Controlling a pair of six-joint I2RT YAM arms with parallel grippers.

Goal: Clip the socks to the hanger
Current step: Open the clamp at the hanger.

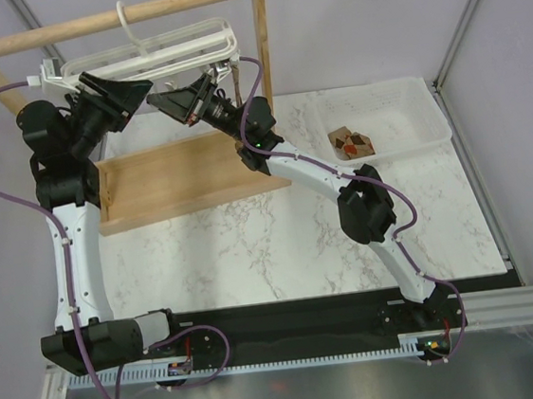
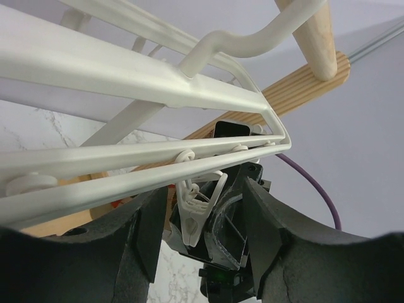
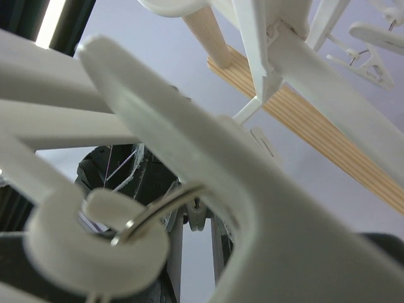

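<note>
The white hanger hangs by its hook from the wooden rack's top bar. My left gripper is raised under it. In the left wrist view it is open, with its two black fingers either side of a dangling white clip and not touching it. My right gripper faces it tip to tip, and its black body shows just behind that clip. In the right wrist view the hanger frame and a close clip hide its fingers. One argyle sock lies in the basket. I cannot make out the other sock.
The wooden rack stands at the back left on a flat wooden base. A white perforated basket sits at the back right on the marble table. Purple cables loop round both arms.
</note>
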